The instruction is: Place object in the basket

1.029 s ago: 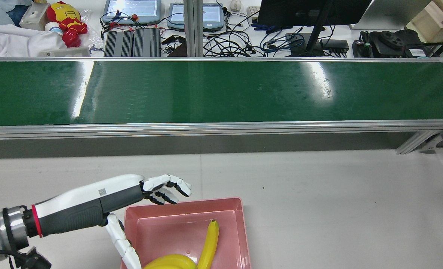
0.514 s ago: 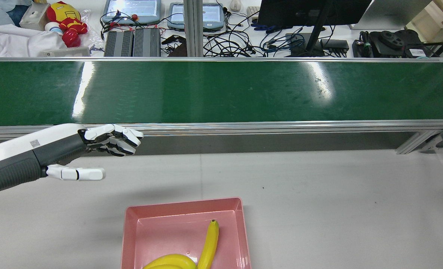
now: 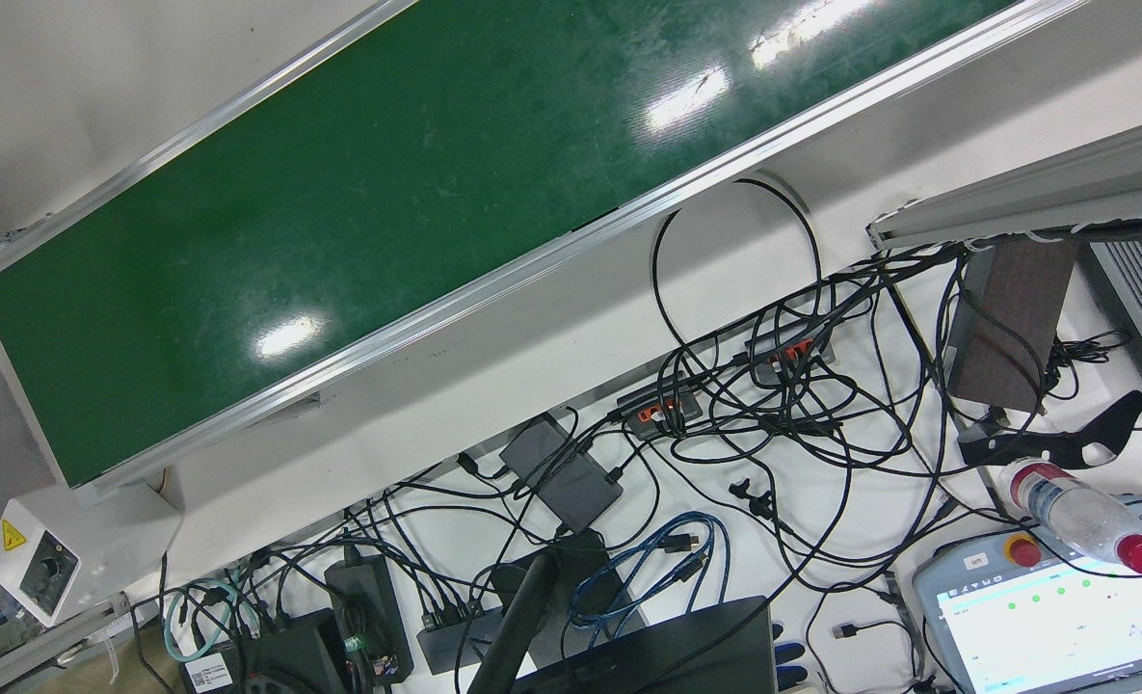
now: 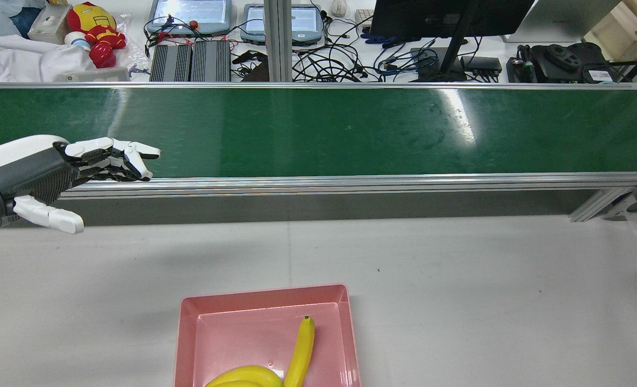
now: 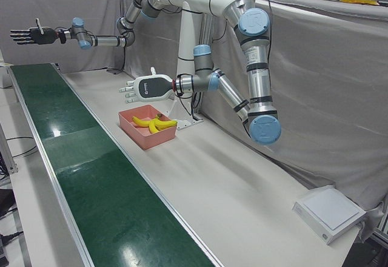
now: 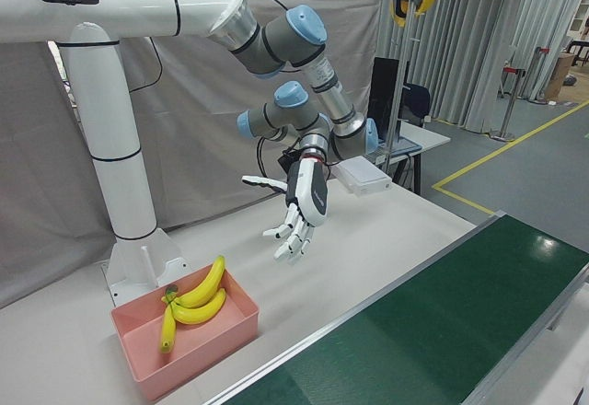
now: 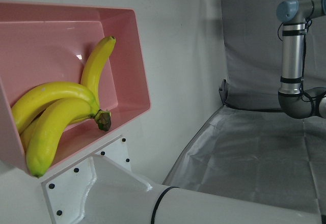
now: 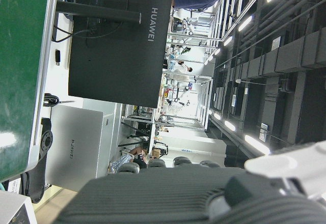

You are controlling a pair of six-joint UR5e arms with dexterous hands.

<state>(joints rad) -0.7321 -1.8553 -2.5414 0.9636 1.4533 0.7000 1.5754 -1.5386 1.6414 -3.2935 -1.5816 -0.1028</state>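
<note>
Three curved bananas (image 4: 300,349), pink basket (image 4: 264,298)

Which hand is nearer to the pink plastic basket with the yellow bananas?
Left. The left hand hovers open just beyond the pink plastic basket. The right hand is raised far away, above the green conveyor belt's far end.

The white table (image 4: 458,279) is bare from its right edge to its middle, so wide room is left there. Near the front edge the way is blocked by the pink basket (image 4: 267,294), and about half of its floor is filled by the bananas (image 4: 296,352). The far edge is closed off by the long green belt (image 4: 318,131) and its metal rail. Open air is found above the belt, where nothing is standing.
</note>
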